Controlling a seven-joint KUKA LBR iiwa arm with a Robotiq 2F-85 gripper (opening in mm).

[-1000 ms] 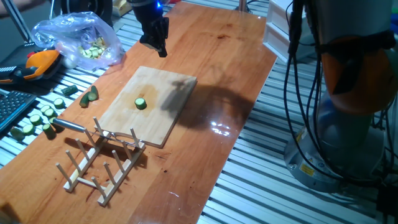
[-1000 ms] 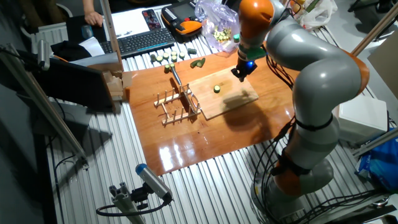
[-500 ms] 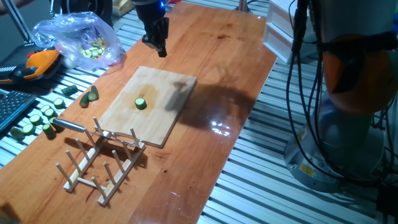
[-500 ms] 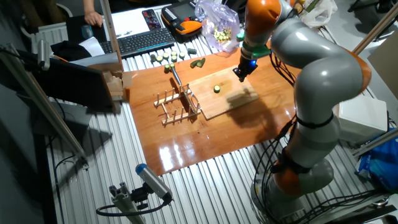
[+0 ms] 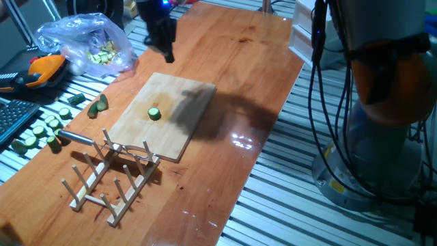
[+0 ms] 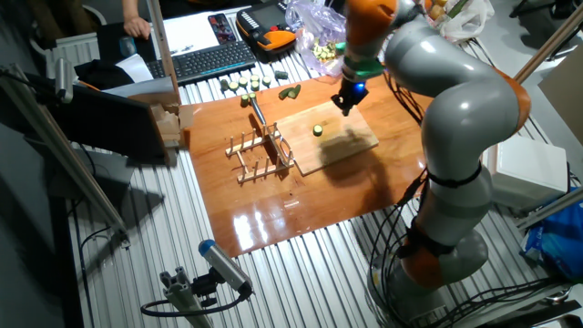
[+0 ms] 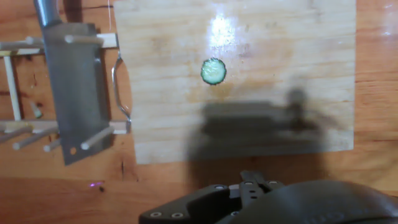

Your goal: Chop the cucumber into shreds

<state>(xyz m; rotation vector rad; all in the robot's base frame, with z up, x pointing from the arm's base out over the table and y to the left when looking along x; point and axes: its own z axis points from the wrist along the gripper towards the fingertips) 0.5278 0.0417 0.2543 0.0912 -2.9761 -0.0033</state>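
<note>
open air over the pale wooden cutting board, only the small round green cucumber slice on it. the wooden peg rack holding the steel cleaver crowds one short edge; dark-skinned cucumber chunks lie beyond on the bench.

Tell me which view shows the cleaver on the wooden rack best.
The hand view: the broad grey steel cleaver stands on edge in the wooden peg rack, blade fully visible. One fixed view shows only its handle end; the other fixed view shows a thin sliver.
</note>
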